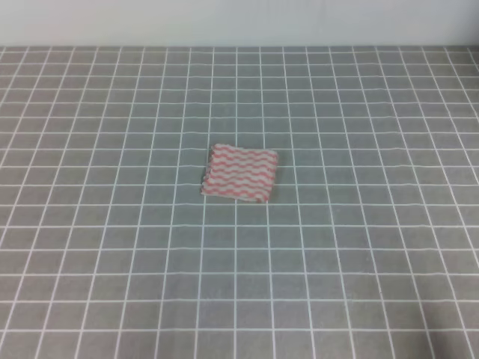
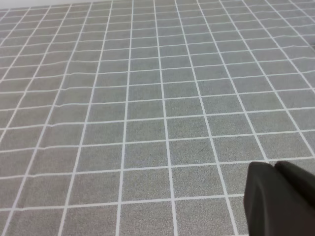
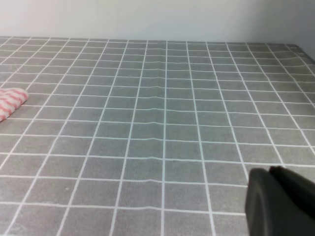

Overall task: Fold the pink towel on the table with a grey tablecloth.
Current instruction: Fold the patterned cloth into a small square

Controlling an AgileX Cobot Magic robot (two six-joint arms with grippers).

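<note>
Towel (image 1: 240, 174) lying compact mid-worktop (image 1: 359, 262), seemingly folded already; claws (image 2: 280, 199) (image 3: 280, 201) well apart from it, open-or-closed impossible to tell.

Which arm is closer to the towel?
Probably the right. Its wrist view catches the towel at its left edge; the left wrist view shows only tablecloth. Neither arm appears in the high view, so both are well away.

The towel (image 1: 240, 173) shows pink and white wavy stripes; the worktop (image 1: 359, 254) cloth is grey, gridded with thin white lines.
</note>
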